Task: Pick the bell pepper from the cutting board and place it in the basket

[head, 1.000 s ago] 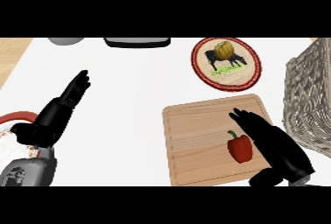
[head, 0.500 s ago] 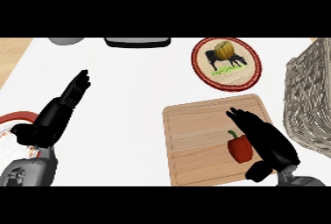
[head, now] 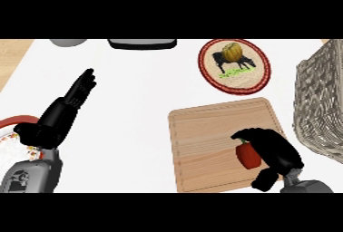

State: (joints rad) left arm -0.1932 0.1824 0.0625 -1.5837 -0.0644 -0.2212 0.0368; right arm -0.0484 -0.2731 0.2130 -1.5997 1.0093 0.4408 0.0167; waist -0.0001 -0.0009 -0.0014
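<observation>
where the light wooden rectangular cutting board (head: 208, 136) lies on the white counter (head: 147, 99), the small red bell pepper (head: 248, 155) sits near the board's right side, its left part showing and the rest covered. the black right hand (head: 275, 152) is over it, fingers (head: 251, 133) curled down across the pepper's top and the thumb (head: 264, 179) below it, so the hand is wrapped round the pepper; whether the pepper is lifted off the wood or resting on it cannot be told from this view. the grey woven wicker basket (head: 321, 99) stands just beside the board's right edge, well within the right part of the view. the black left hand (head: 64, 108) rests at the left of the counter, fingers straight and close together, pointing up and away, holding nothing. beyond the board lies a round red-rimmed plate with a black animal picture (head: 234, 65). at the lower left edge shows part of a red-rimmed white plate (head: 10, 131).
</observation>
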